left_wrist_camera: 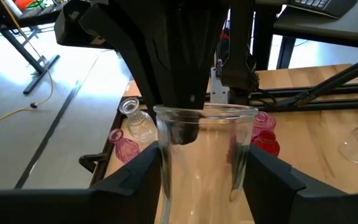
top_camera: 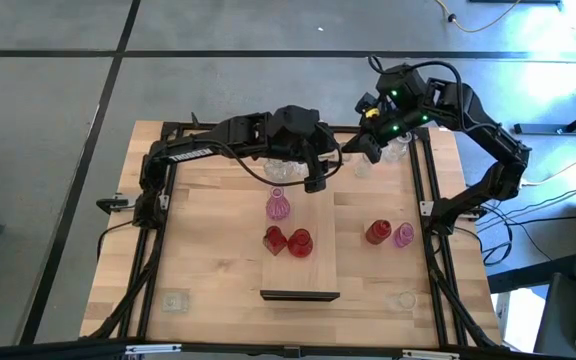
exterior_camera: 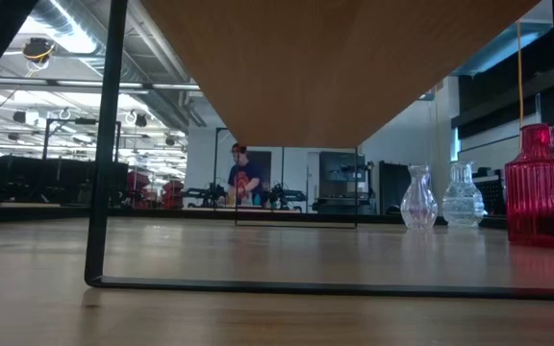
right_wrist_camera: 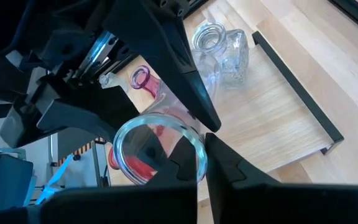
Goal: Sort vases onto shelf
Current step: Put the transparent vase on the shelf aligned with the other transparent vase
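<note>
**Clear vase between the left hand's fingers at the back of the bench**

The left hand (top_camera: 315,172) reaches over the back middle of the bench (top_camera: 208,260), just behind the shelf (top_camera: 300,270). In the left wrist view a clear vase (left_wrist_camera: 205,163) stands upright between its two dark fingers (left_wrist_camera: 133,175), which lie against the glass on both sides: the hand grips the vase.

The right hand (top_camera: 366,143) is close beside the left hand, closed. In the right wrist view a clear round-rimmed vase (right_wrist_camera: 158,151) sits right at its fingertips; whether it is held cannot be told. Beyond it stand two more clear vases (right_wrist_camera: 221,48).

On the shelf, a pink vase (top_camera: 278,205) stands toward the back, and two red vases (top_camera: 288,241) stand side by side, close together, nearer the middle. To the right of the shelf, on the bench, a red vase (top_camera: 377,232) and a pink vase (top_camera: 403,235) stand just beside each other. Clear squat vases sit near the front left corner (top_camera: 175,300) and the front right corner (top_camera: 404,299).
</note>
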Tool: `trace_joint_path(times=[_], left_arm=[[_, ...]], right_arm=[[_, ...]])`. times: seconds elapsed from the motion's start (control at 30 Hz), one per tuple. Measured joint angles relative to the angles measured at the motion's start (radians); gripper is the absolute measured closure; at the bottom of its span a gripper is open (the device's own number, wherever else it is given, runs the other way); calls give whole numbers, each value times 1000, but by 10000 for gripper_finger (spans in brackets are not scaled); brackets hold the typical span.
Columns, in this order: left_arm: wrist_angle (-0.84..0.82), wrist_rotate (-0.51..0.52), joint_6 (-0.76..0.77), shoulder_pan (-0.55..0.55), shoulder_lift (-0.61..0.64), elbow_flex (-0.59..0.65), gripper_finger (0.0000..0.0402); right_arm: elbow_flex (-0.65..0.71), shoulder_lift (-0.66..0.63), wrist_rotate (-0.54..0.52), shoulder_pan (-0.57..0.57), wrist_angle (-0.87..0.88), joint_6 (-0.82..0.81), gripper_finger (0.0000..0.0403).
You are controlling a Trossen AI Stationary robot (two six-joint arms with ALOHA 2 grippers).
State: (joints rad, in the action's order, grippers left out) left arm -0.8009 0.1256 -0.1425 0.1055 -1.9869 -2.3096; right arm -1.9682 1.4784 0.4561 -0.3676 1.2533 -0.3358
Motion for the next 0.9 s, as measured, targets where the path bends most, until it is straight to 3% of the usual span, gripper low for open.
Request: trace_joint_path(times=[0.23, 0.4, 0.9], left_arm=[[-17, 22, 10, 0, 0, -1, 224], [-90, 28, 36, 0, 2, -3, 225], [-98, 109, 105, 10, 4, -1, 225]], right_arm=[[1, 0, -4, 0, -15, 1, 393], [1, 0, -2, 0, -30, 3, 373], [0, -52, -8, 2, -86, 49, 315]])
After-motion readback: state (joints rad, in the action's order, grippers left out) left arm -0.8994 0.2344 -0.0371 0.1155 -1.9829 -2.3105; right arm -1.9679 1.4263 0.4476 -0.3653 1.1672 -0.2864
